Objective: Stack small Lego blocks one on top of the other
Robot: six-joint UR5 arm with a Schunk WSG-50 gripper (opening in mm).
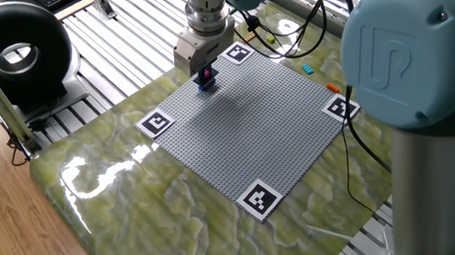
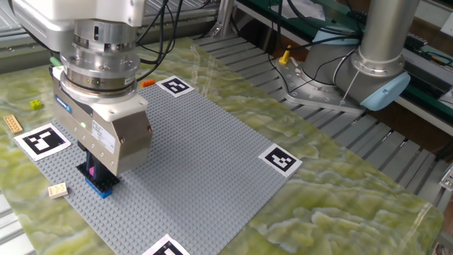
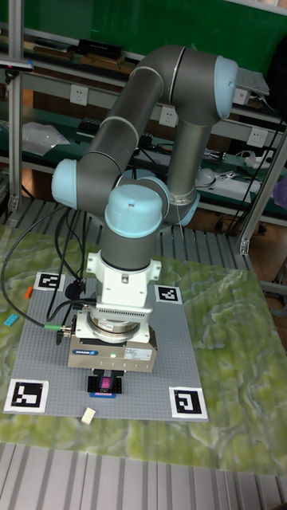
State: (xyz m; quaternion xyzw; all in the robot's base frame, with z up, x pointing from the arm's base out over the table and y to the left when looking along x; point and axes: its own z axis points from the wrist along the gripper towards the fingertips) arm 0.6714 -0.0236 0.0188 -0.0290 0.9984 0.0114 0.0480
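Now the gripper, fingers pinching the magenta block, should press squarely down so it seats on the blue block.

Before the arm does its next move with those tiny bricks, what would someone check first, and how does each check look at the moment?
1. Magenta brick sits on the dark blue brick: ok, magenta shows directly above blue.
2. Stack rests on the grey baseplate: ok.
3. Gripper is centred over the stack: ok, its fingers straddle the bricks.
4. Jaws released or clamped: cannot tell, the gripper body hides the contact.
5. Bricks pressed fully together: cannot tell, too small to see.
6. Next bricks available: ok, the tan brick lies beside the baseplate and the cyan brick on the far side.
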